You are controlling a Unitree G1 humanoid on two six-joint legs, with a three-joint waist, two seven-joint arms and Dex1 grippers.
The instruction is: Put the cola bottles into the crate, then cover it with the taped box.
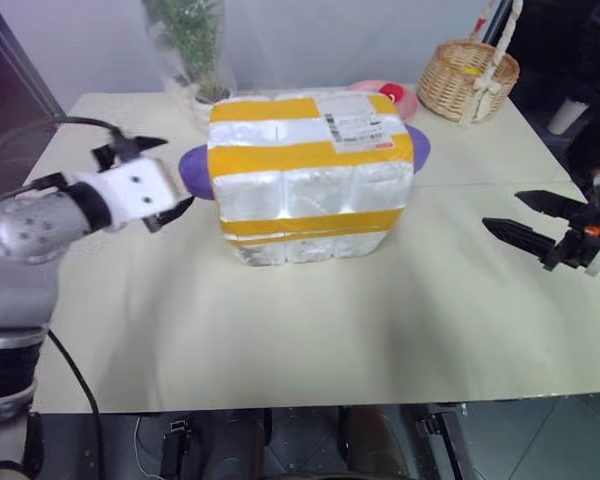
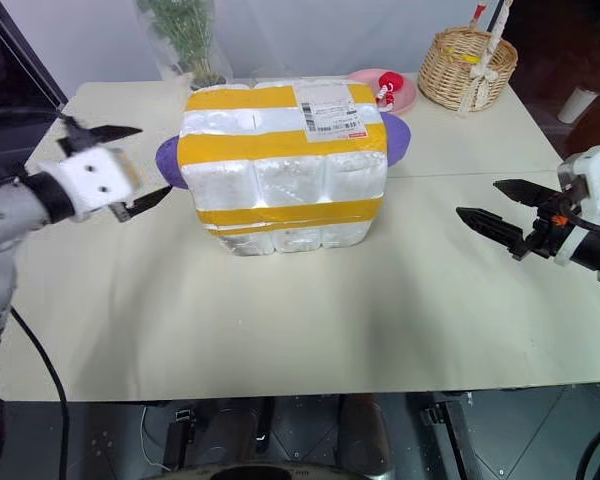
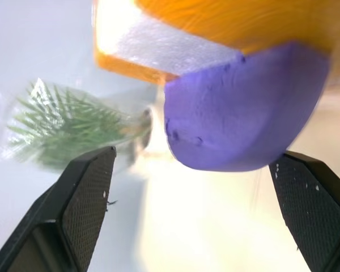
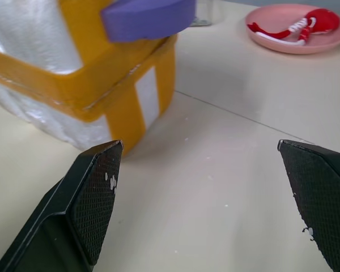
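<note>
The left hand (image 1: pixel 152 182) hovers just beside the taped box's left side, its two black fingers spread wide and holding nothing, pointing roughly level toward a purple foam handle (image 1: pixel 194 172). The right hand (image 2: pixel 492 205) hangs well apart from the box on the other side, its two ribbed fingers also parted and empty, aimed inward. One taped box (image 1: pixel 310 178) stands at the middle of the cream counter (image 1: pixel 310 330): blocky white styrofoam wrapped in wide glossy yellow tape bands, a white shipping label (image 1: pixel 357 124) on top, with two rounded purple handles, one jutting from each side. Behind it sit one pink plate (image 2: pixel 405 90), one woven basket (image 1: pixel 468 80) and one wrapped green plant (image 1: pixel 192 40).
</note>
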